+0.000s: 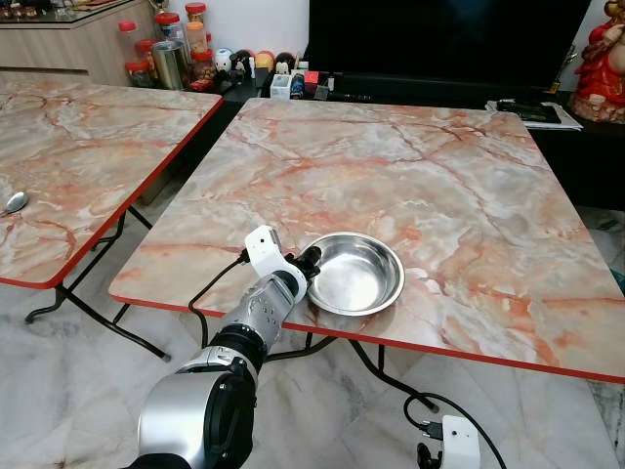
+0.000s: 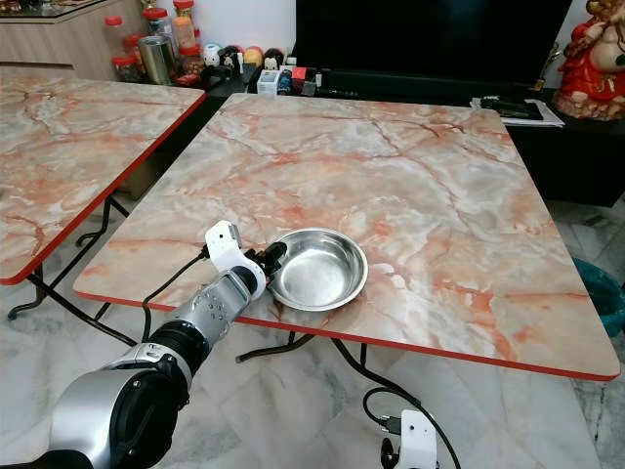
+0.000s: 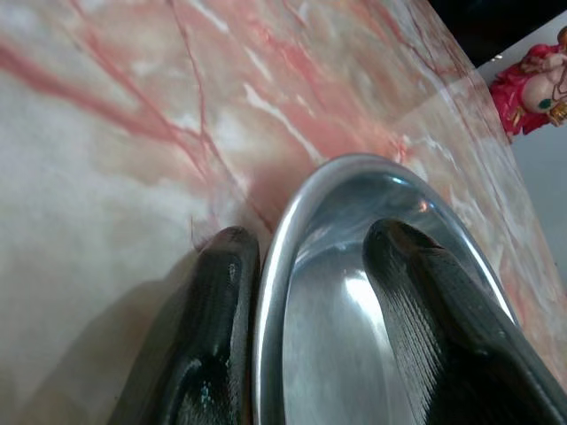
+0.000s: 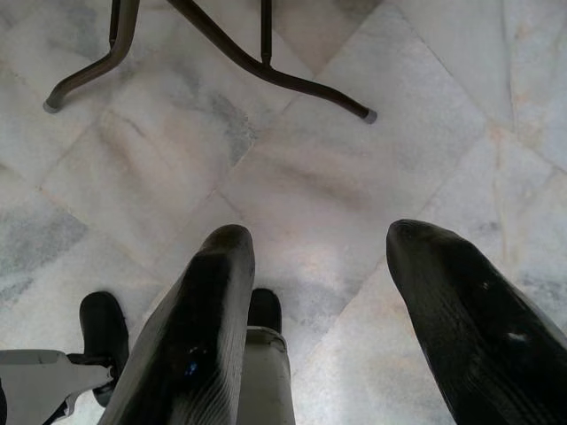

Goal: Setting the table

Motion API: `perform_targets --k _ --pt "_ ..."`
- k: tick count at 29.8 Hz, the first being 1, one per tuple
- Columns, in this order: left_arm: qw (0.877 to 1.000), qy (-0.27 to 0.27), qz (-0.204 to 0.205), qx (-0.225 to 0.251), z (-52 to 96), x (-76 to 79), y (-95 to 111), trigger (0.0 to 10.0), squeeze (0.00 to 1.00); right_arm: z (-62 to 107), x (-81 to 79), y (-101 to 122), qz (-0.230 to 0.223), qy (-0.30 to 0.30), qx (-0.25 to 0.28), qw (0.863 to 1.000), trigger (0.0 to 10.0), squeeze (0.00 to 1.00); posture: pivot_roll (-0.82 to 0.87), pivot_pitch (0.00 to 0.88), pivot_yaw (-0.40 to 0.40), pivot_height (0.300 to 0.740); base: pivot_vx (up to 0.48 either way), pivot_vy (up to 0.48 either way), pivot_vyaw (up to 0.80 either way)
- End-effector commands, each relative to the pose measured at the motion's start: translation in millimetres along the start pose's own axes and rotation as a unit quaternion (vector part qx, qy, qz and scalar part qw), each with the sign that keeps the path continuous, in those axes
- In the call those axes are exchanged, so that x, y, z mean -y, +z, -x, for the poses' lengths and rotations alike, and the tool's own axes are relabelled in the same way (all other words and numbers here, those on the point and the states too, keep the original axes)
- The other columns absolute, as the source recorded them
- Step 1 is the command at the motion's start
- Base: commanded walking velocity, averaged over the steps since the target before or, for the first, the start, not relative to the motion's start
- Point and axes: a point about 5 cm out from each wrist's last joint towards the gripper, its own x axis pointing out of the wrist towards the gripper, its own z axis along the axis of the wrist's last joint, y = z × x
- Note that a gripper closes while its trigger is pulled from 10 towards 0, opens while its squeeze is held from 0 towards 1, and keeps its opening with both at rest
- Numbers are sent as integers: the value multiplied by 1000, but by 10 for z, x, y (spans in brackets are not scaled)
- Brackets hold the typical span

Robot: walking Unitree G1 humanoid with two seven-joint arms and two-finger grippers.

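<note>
A shiny steel bowl (image 1: pixel 356 274) rests near the front edge of the marble-patterned table (image 1: pixel 439 166). My left gripper (image 1: pixel 311 262) is at the bowl's left rim. In the left wrist view the gripper (image 3: pixel 310 235) is open and straddles the rim: one finger (image 3: pixel 217 301) is outside above the tabletop, the other finger (image 3: pixel 434 301) sits inside the bowl (image 3: pixel 345 354). My right gripper (image 4: pixel 314 235) hangs low beside me over the floor, open, with nothing between its fingers.
A second marble table (image 1: pixel 78 166) stands to the left with a spoon (image 1: pixel 15 202) on it and a narrow gap between the tables. Behind are jars (image 1: pixel 171 54), a dark TV (image 1: pixel 439 39) and a red figurine (image 1: pixel 601 59). Table legs (image 4: pixel 266 71) cross the tiled floor.
</note>
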Motion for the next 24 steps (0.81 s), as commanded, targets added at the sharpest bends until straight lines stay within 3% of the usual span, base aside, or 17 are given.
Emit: perform_targets --k 1,10,13,15,20,24 --pt "1000 -27 -11 -9 -33 256 -118 10000 0 -3 -2 12 -3 -2 2 1000 10000 0 -24 0 -3 736 0 0 0" --pt "999 -20 -28 18 -18 159 19 10000 0 -4 -8 14 -2 -2 2 1000 10000 0 -17 0 -5 736 0 0 0" --pt "998 -15 -41 36 7 65 107 10000 0 -4 -9 17 -3 -1 2 1000 10000 0 -15 0 -5 736 0 0 0" --pt "995 -9 -55 82 66 -69 289 10000 0 -5 -11 23 -3 -1 4 1000 10000 0 -11 0 -8 736 0 0 0" --pt "993 -7 -63 103 105 -133 406 10000 0 -7 -12 28 -1 0 4 1000 10000 0 -6 0 -13 736 0 0 0" --pt "983 8 -118 137 173 -231 545 10000 0 -9 -14 38 0 1 5 1000 10000 0 -5 0 -14 736 0 0 0"
